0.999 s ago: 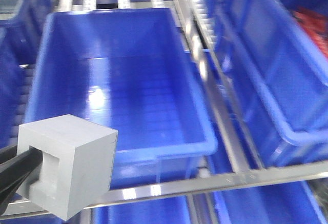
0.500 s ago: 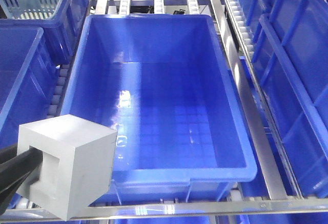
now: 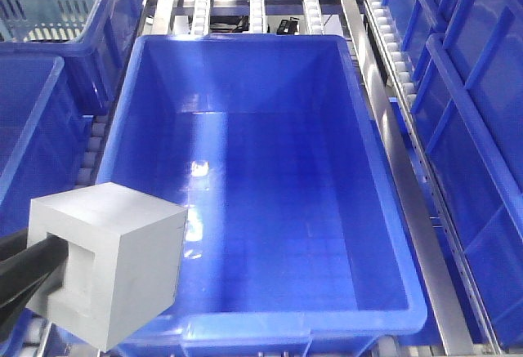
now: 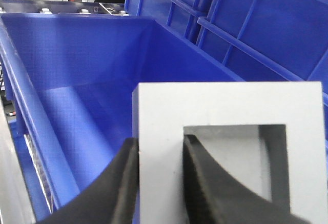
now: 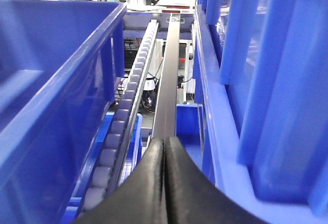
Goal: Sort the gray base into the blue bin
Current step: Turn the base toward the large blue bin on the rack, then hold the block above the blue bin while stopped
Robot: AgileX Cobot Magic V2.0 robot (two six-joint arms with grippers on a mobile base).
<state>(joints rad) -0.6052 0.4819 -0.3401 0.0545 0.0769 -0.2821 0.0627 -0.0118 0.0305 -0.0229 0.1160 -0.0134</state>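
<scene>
The gray base [image 3: 106,267] is a matte gray cube with a square recess, low on the left of the front view, in front of the blue bin's near left corner. My left gripper [image 3: 51,252] is shut on it: one black finger sits inside the recess and one outside, clamping a wall. In the left wrist view the gray base [image 4: 225,106] fills the foreground, pinched by the left gripper [image 4: 160,143], with the blue bin [image 4: 92,49] open and empty beyond. The blue bin [image 3: 245,40] fills the middle. My right gripper [image 5: 165,142] is shut on nothing.
More blue crates [image 3: 482,128] flank the bin on both sides. Roller tracks [image 3: 392,55] and metal rails [image 3: 425,234] run between them. A pale mesh basket [image 3: 45,10] sits in the far left crate. The right gripper hangs over a roller track [image 5: 120,126] between crates.
The front view has shifted: the blue bin moved from upper left to the centre and looks larger and sharper. The gray base stays clamped at the same spot in view.
</scene>
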